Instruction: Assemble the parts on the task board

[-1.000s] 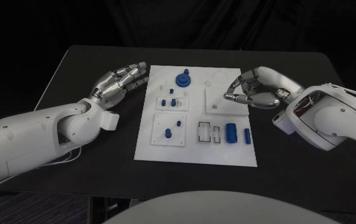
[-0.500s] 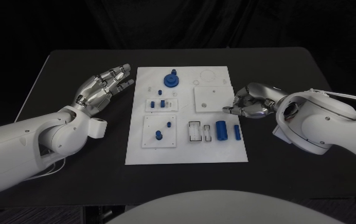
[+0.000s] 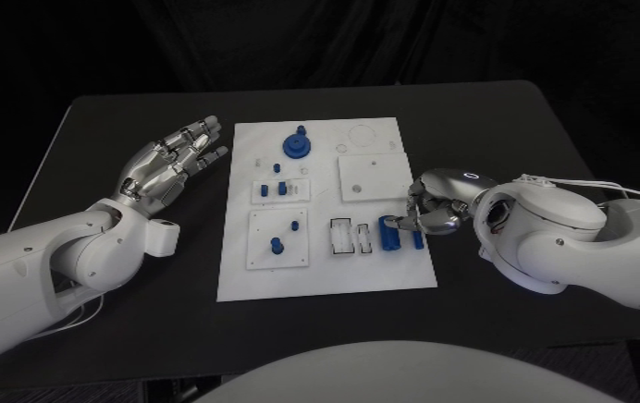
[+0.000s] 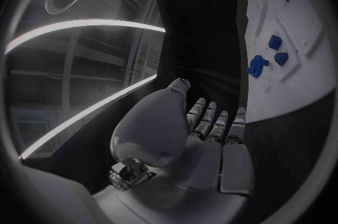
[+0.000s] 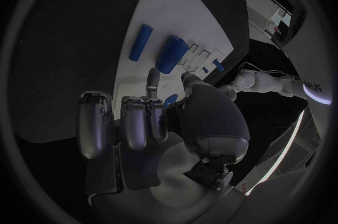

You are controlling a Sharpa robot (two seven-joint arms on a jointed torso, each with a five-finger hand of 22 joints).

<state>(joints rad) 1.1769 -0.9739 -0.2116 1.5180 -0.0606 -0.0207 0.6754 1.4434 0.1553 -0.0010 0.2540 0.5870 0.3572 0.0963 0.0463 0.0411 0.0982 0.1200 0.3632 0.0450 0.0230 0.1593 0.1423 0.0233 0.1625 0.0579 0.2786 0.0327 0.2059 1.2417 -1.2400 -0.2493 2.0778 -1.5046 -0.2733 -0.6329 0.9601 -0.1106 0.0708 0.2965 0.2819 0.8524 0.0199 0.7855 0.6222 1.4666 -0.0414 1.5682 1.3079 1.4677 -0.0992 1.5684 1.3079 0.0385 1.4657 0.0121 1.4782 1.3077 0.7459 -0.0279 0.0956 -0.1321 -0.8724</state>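
A: Two blue cylinders lie in the task board's [image 3: 325, 278] right-hand near corner, a thick cylinder [image 3: 391, 236] and a slender cylinder [image 3: 417, 238] just beside it, on the side toward the board's edge. Which hand is placed for them?

B: The right hand [image 3: 427, 211]. It sits at the board's right edge, with the fingertips [image 3: 404, 223] over the board and well above the far ends of both cylinders. The left hand [image 3: 168, 164] is over the bench [image 3: 513, 116], off the board's left edge and well apart from them.

A: Which way do the long axes run?

B: Both run parallel to the board's long side, toward and away from the robot. From the hand, the cylinders lie inward and slightly nearer the robot. The right wrist view shows the same pair side by side beyond the fingers [image 5: 144, 117].

A: What state is the right hand in?

B: The fingers are curled in and narrow, with the thumb brought round toward them. A small blue patch [image 5: 171, 100] shows at the fingertips in the wrist view. I cannot tell whether it is a part pinched there or something on the board behind, but the hand is not touching either cylinder.

A: And the left hand?

B: It is flat and wide with the fingers spread, holding nothing and touching nothing.

A: Your judgement on the next move?

B: A grasp across a cylinder's width looks likely. The thick cylinder is the nearer one. The risk is nudging the slender one, since they lie so close together.
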